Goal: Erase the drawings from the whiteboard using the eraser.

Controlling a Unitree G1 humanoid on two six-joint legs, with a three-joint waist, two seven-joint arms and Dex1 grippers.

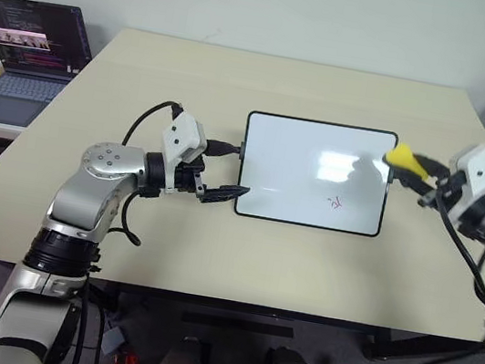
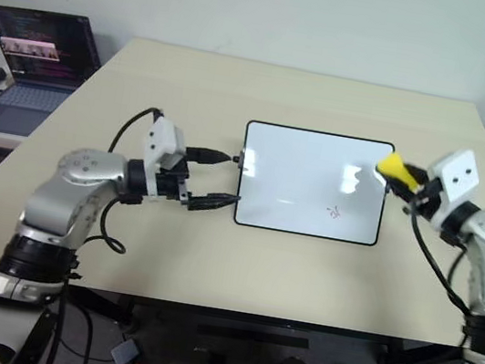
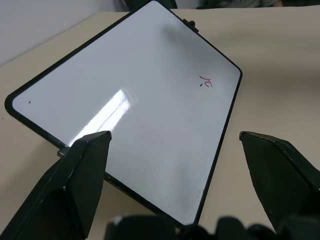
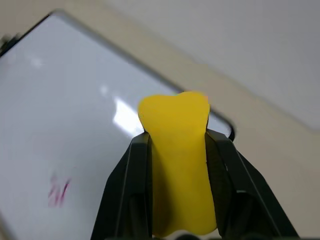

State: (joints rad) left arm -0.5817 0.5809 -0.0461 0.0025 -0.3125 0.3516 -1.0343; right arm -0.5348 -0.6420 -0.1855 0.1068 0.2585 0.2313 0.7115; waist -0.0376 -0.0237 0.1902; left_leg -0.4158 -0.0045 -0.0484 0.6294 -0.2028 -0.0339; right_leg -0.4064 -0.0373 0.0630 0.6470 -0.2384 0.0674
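The whiteboard [image 1: 300, 168] lies flat in the middle of the table, with one small red-pink drawing [image 1: 337, 203] near its front right corner. My right gripper [image 1: 414, 167] is shut on the yellow eraser [image 1: 402, 157] and holds it above the board's right edge, near the far corner. In the right wrist view the eraser [image 4: 177, 160] sits squeezed between the two black fingers, with the drawing [image 4: 59, 190] to the left of it on the board. My left gripper [image 1: 223, 172] is open at the board's left edge, one finger close to the small black knob [image 1: 240, 152].
An open laptop [image 1: 27, 56] stands on a side desk at the far left. The beige table [image 1: 286, 83] extends well behind and in front of the board. Black cables run from both wrists.
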